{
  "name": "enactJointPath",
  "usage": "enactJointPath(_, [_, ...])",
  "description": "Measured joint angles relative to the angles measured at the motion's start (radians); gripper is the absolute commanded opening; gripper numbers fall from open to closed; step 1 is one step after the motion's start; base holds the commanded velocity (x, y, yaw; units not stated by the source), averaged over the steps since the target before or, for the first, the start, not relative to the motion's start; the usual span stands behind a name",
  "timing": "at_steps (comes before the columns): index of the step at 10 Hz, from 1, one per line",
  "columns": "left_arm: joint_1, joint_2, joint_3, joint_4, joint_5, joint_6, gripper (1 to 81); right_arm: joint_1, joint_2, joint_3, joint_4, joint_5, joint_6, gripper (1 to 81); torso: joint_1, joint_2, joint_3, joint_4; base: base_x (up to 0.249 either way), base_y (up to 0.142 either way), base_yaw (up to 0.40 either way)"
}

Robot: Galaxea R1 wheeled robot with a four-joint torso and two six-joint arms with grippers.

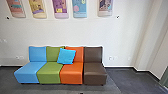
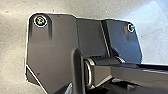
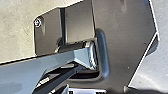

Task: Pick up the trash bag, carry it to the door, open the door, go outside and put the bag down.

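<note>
Honestly, cannot tell either gripper's opening or hold; blue cushion [image 1: 66, 56] on sofa [image 1: 95, 75].

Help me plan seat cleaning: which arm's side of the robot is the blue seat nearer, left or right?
Left. The blue seat lies ahead, toward the robot's left; the right side is farther across, toward the brown seat.

See a dark floor [image 1: 132, 81] bearing a joined row of four seats [image 1: 72, 72] (blue, green, orange, brown). Find one bright blue cushion [image 1: 66, 56] there, tilted against the green and orange backrests [image 1: 78, 53].
</note>
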Motion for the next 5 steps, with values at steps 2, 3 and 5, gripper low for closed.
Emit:
enactJointPath(2, [0.001,0.0,0.0,0.0,0.0,0.0,81.1,-0.004,0.0,0.0,0.0,0.002,0.0,81.1,0.0,0.0,0.0,0.0,0.126,0.0,0.0])
enactJointPath(3, [0.001,0.0,0.0,0.0,0.0,0.0,81.1,-0.005,0.0,0.0,0.0,0.003,0.0,81.1,0.0,0.0,0.0,0.0,0.135,0.0,0.0])
enactJointPath(5, [0.0,0.002,0.0,-0.001,0.001,-0.003,81.1,-0.006,-0.003,0.001,0.0,0.003,0.0,81.1,0.0,0.0,0.0,0.0,0.137,0.0,0.0])
